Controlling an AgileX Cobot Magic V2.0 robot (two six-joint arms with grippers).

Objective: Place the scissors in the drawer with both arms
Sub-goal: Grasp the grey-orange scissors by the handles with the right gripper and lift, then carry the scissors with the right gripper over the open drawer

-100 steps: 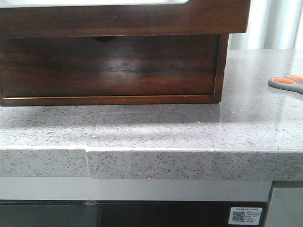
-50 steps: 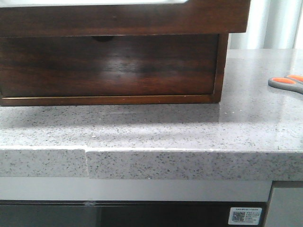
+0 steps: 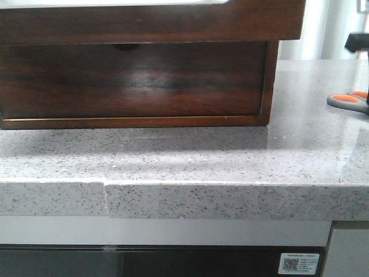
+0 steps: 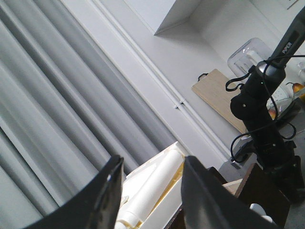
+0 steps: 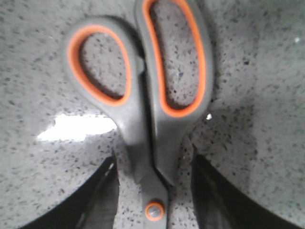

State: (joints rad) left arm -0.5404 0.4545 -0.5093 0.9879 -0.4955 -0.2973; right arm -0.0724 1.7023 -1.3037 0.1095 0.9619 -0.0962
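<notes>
- The right gripper (image 5: 152, 191) is hanging low over the scissors (image 5: 145, 105), its fingers (image 5: 102, 200) spread wide on both sides of the gray neck and not touching it.
- The left gripper (image 4: 150, 191) is pointing up in the air, spread apart and holding nothing.
- The scissors are lying flat on the counter (image 3: 202, 161), at 3 o'clock from the drawer (image 3: 150, 23).

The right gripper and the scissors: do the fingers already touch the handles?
Apart. In the right wrist view the right gripper straddles the scissors, and speckled counter shows between each finger and the grey handle shank.
</notes>
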